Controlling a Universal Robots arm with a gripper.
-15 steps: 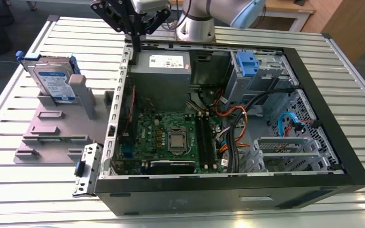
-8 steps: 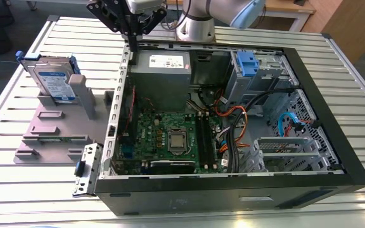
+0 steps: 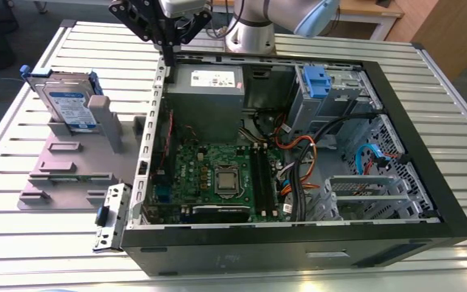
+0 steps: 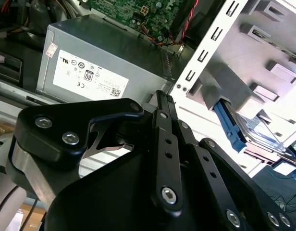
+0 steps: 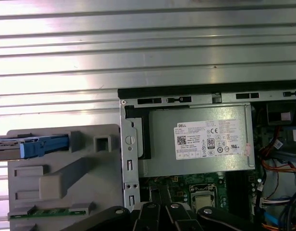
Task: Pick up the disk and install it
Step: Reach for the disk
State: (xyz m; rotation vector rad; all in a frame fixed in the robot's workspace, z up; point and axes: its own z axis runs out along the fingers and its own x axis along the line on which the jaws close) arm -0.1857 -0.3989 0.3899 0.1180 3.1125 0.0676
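Here's the black metal gripper [image 3: 168,53], pinched narrow and holding nothing, over the rear corner of the open black steel computer case [image 3: 298,243]. The flat silver-grey disk with blue plastic rails [image 3: 70,104] stands on edge in a moulded grey plastic stand [image 3: 63,176], at the exterior view's left.

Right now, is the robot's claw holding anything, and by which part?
Nothing. The black gripper hangs, jaws shut and bare, over the edge of the black computer case. The silver-grey metal disk with blue rails stands apart in the grey plastic holder.

disk [image 3: 70,106] | blue-railed, labelled | upright on edge | in grey fixture [image 3: 63,173]
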